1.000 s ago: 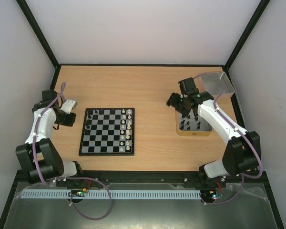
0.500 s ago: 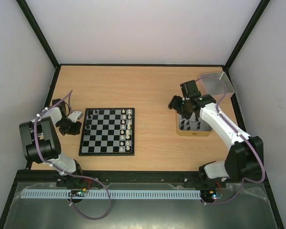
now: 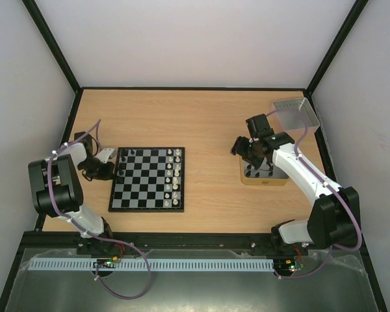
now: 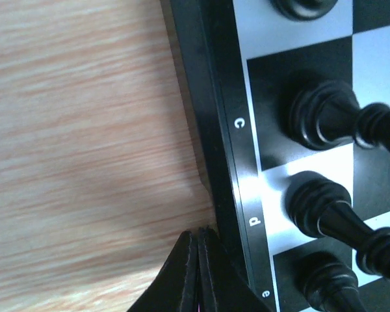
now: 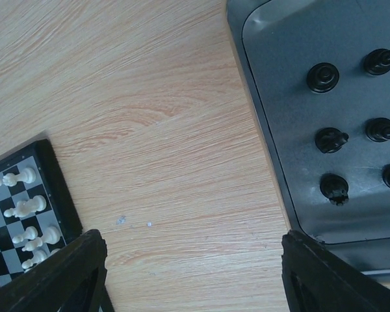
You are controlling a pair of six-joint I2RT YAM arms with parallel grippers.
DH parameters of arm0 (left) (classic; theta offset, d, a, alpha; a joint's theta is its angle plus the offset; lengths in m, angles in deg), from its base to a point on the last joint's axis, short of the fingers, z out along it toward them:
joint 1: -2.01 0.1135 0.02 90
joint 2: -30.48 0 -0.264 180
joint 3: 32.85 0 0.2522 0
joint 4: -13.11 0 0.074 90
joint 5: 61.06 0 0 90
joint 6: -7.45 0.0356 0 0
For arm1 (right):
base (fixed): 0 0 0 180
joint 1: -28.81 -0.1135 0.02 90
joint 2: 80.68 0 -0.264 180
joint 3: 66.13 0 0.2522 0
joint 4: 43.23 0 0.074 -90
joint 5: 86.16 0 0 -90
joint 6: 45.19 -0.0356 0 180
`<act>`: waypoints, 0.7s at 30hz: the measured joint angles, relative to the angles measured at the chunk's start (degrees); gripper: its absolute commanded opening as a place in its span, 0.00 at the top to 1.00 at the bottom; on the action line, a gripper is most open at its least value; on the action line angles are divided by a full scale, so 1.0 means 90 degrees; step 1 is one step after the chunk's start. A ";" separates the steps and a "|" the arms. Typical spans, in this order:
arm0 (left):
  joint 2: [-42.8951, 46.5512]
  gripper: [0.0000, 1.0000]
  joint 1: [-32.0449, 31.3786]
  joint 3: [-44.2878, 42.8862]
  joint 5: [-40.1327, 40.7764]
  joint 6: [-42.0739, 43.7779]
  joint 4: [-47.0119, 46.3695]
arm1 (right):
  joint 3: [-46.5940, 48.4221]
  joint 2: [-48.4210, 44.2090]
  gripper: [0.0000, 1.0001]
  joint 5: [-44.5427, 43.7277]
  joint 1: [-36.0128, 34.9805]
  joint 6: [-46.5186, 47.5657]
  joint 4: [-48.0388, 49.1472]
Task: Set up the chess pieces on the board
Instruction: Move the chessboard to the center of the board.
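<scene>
The board [image 3: 145, 193] lies left of centre. White pieces [image 3: 174, 173] fill its two right columns, and a few black pieces [image 3: 121, 166] stand on its left column. My left gripper [image 3: 108, 170] is shut and empty, low on the table, with its tips [image 4: 200, 235] against the board's black rim [image 4: 211, 117] near the letter d. Black pieces [image 4: 317, 116] stand just past the rim. My right gripper [image 3: 247, 153] is open and empty above the left edge of the gold-rimmed tin [image 3: 263, 181]. In the right wrist view this gripper [image 5: 194, 273] spans bare wood, and several black pieces [image 5: 323, 77] stand in the tin [image 5: 279, 97].
A clear grey plastic tray [image 3: 298, 112] lies at the back right, behind the tin. The board's corner with white pieces [image 5: 21, 177] shows at the left of the right wrist view. Bare wood lies between board and tin.
My left gripper came down beside the board's left rim and now touches it. My right gripper shifted slightly nearer over the tin's left edge.
</scene>
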 measured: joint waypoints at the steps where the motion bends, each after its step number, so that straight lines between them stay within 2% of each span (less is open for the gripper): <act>1: -0.0034 0.98 -0.0053 -0.0036 -0.0012 -0.0015 -0.0012 | 0.0000 0.0000 0.29 0.0007 0.0000 0.0015 0.0000; 14: -0.0163 0.98 -0.0964 -0.0182 -0.0019 -0.0107 -0.0107 | 0.0000 0.0029 0.32 0.0095 -0.0029 0.0117 -0.0044; 16: -0.0163 0.98 -0.1127 -0.0182 -0.0044 -0.0090 -0.0080 | 0.0000 0.0066 0.37 0.0085 -0.0049 0.0170 -0.0073; 21: -0.0172 0.98 -0.1416 -0.0182 -0.0112 0.0002 0.0124 | 0.0000 0.0294 0.61 -0.0073 -0.0175 0.0240 -0.0199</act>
